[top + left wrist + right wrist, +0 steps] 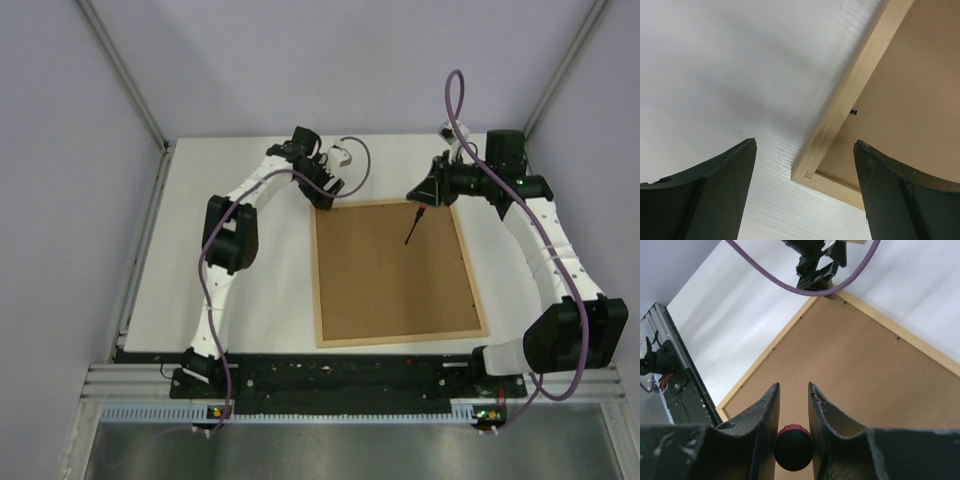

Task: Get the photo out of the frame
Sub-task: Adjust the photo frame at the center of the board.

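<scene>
**Ann:** Looking down from the top camera, what do we see?

**Ben:** We see the large light-wood picture frame [316, 280] lying face down on the flat white table [230, 280]. Its long sides run away from us. The plain brown backing board [390, 290] covers it. We think the photo is hidden under the board, but we cannot see it.

**Ann:** Which arm is nearer?

**Ben:** Our left gripper [325, 190] sits right at the far left corner. Our right gripper [428, 190] hangs over the far right part. A thin dark tool [413, 228] points down from it at the board.

**Ann:** And the left wrist camera?

**Ben:** The jaws stand wide apart with nothing in them. The frame corner lies just below and between them. A tiny black clip [854, 111] sits inside the rim.

**Ann:** And the right wrist camera?

**Ben:** The jaws are squeezed on the round red-and-black end of the tool [793, 447]. Below them we see mostly brown board.

**Ann:** What do we think comes next?

**Ben:** We guess the clips must turn and the board must come off first. The table looks smooth, so the frame may slide. The walls stand well apart from it.
</scene>
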Controlling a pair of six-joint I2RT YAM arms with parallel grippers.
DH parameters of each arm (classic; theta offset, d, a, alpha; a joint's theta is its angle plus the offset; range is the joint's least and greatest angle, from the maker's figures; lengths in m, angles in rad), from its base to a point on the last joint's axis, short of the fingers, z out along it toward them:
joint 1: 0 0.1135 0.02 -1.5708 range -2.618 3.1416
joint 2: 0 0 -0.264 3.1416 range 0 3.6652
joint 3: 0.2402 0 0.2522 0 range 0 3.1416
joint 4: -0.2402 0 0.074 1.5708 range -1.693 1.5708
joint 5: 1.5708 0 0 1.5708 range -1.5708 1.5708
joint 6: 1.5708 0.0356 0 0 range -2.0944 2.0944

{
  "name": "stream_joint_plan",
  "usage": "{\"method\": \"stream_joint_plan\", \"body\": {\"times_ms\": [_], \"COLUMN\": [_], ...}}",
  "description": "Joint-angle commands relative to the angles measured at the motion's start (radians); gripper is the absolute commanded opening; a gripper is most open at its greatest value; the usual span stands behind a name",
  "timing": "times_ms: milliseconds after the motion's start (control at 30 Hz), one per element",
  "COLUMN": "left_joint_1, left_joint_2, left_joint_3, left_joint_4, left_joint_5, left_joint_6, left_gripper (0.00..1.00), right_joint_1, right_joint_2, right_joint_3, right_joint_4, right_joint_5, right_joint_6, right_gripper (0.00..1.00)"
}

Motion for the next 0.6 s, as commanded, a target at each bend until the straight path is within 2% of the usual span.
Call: {"method": "stream_joint_plan", "body": {"times_ms": [0,300,567], "left_joint_1": [-0.003,-0.044,-0.064], "left_joint_2": [0.006,0.025,0.081], "left_joint_3": [0.007,-0.006,0.052], "left_joint_4": [0.008,-0.052,-0.103], "left_joint_5": [-0.041,-0.111,-0.186], "left_joint_6": [0.06,0.13,0.153], "left_gripper": [0.84,0.8,0.64], "right_joint_1": [-0.002,-0.006,-0.014], "right_joint_2": [-0.04,-0.05,-0.064], "right_joint_3": [-0.02,-0.018,-0.018], "right_joint_4": [-0.006,-0.006,-0.008], "right_joint_5": [-0.04,-0.052,-0.071], "right_joint_6": [-0.026,-0.023,-0.016], "right_gripper": [0.0,0.0,0.0]}}
